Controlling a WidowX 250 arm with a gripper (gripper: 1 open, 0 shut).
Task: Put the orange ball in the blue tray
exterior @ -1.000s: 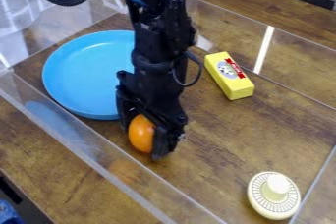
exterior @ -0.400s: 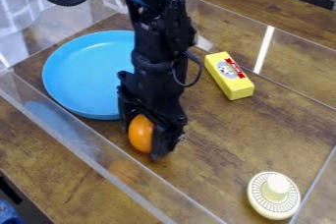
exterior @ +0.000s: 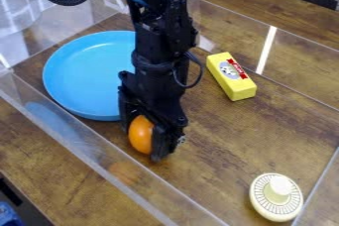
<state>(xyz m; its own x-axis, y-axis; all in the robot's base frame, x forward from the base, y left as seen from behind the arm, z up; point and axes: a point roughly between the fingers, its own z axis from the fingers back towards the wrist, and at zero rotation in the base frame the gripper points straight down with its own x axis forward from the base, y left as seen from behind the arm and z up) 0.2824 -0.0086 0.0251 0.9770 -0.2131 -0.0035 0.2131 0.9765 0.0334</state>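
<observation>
Orange ball point(exterior: 141, 135) in view at the foot of the black robot arm point(exterior: 162, 34), partly covered by the gripper point(exterior: 153, 131), with its glossy side showing between the dark fingers. The largest thing is the brown wood-grained counter point(exterior: 219, 156), crossed by thin pale lines. The arm comes next in size, reaching down from the top of the view through the middle, with a black cable looping off at the upper left and another curving beside its right edge in the view.

Behind the arm and to its left in the view lies the blue tray point(exterior: 82, 76), round and shallow with a raised rim; the arm hides part of its near right side. A clear, shiny panel point(exterior: 93, 151) runs diagonally across the lower left, in front of the ball.

Smaller than the tray, a yellow block point(exterior: 232, 76) with a red and white label lies right of the arm in the view, well apart from the ball. The cream ribbed disc point(exterior: 277, 197) sits near the lower right corner, with a raised round centre.

The gripper's fingers are around the ball, low over the counter; whether they press on it cannot be told. The ball is outside the tray, just beside its near edge.
</observation>
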